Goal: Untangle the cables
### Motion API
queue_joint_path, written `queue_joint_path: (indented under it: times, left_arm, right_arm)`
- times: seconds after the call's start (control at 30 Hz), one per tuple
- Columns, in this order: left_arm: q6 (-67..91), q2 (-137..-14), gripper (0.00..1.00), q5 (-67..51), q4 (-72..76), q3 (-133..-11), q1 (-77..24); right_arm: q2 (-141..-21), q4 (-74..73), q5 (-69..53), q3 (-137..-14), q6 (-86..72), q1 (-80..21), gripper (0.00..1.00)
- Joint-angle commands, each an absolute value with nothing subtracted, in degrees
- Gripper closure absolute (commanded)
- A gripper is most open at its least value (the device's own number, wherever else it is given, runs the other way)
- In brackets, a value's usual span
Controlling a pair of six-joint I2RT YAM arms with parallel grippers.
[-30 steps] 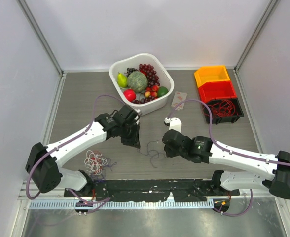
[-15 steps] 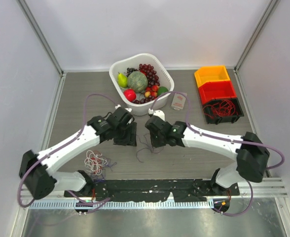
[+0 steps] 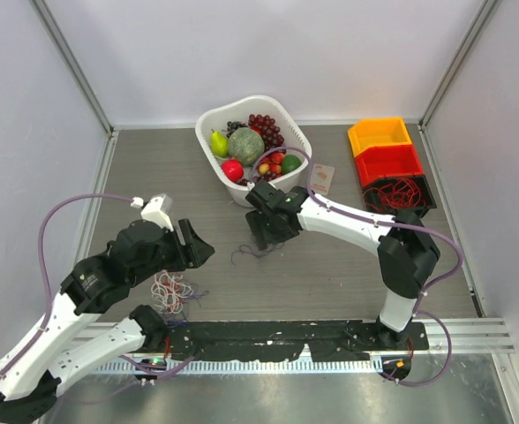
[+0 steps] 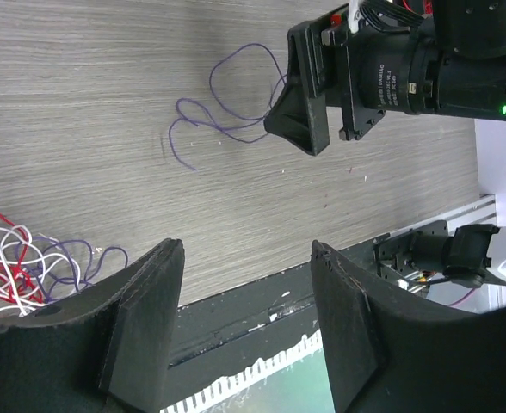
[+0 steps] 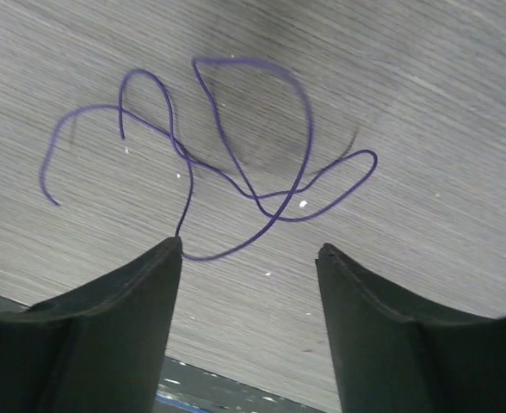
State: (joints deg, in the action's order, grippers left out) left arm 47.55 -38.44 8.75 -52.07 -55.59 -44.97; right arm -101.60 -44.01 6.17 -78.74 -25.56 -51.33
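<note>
Grey wood-grain table [image 3: 357,265], white walls [image 3: 286,53] around it. I see one purple cable [image 5: 308,129] lying in loose loops at the table's middle, apart from the others. More cables [image 3: 171,290], red, white and purple, sit bunched near the front left edge. My right gripper [image 5: 249,249] hangs just over the loose one, jaws wide, holding nothing. My left gripper [image 4: 246,249] is near the bunch, also wide and empty. A white basket [image 3: 208,132] stands behind.

A purple cable [image 5: 184,157] lies loosely looped on the grey table [image 5: 425,103], beyond the hand's [image 5: 249,251] spread fingers
</note>
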Motion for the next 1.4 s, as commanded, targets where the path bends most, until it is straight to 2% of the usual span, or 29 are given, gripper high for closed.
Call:
queue_joint_path:
  times: [0.0,0.1,0.2,0.23,0.33,0.43,0.5,0.67,0.93,1.13,1.2,1.23,1.37]
  left_arm:
    - [49.6,-38.1,0.36,10.6,-52.6,-54.7,-44.7]
    - [48.4,-39.5,0.36,10.3,-53.1,-56.5,-44.8]
    - [47.6,-41.1,0.36,9.7,-52.6,-57.4,-44.8]
    - [47.5,-41.9,0.36,9.3,-51.9,-57.3,-44.8]
    - [46.6,-44.1,0.36,7.7,-50.4,-57.7,-44.7]
    - [45.6,-46.1,0.36,6.5,-50.6,-59.3,-44.9]
    - [44.9,-46.4,0.36,6.6,-50.8,-59.8,-44.8]
    - [44.3,-46.6,0.36,7.0,-50.3,-59.3,-44.8]
    - [45.4,-43.9,0.36,8.5,-50.2,-58.6,-44.8]
    - [46.0,-42.2,0.36,9.1,-51.2,-58.4,-44.8]
    - [46.1,-41.7,0.36,9.3,-51.3,-58.1,-44.8]
    - [45.9,-41.4,0.36,9.6,-51.4,-58.2,-44.8]
    - [44.9,-41.2,0.36,9.8,-52.8,-58.8,-44.8]
  right_arm:
    - [-98.5,-47.1,6.9,-80.4,-17.3,-51.2,0.28]
    - [-98.1,-48.3,9.2,-79.2,-20.1,-49.2,0.27]
    - [-94.8,-44.1,3.8,-76.5,-26.3,-47.6,0.26]
    - [-93.8,-40.8,2.1,-74.6,-30.8,-47.5,0.22]
    - [-93.3,-33.9,-4.5,-71.7,-42.8,-47.6,0.22]
    - [-93.7,-28.1,-2.6,-69.8,-54.7,-47.5,0.23]
    - [-95.5,-29.7,-0.8,-70.6,-64.5,-47.5,0.25]
    - [-96.2,-32.6,5.1,-71.2,-73.8,-46.9,0.25]
    - [-101.3,-42.5,7.9,-71.7,-79.4,-44.5,0.25]
    - [-103.5,-42.6,10.4,-72.2,-79.5,-44.3,0.39]
    - [-104.1,-42.5,11.2,-72.3,-80.1,-44.3,0.60]
    - [-104.8,-42.2,11.3,-72.4,-80.2,-44.3,0.64]
    - [-106.4,-41.7,11.0,-72.8,-80.3,-44.6,0.64]
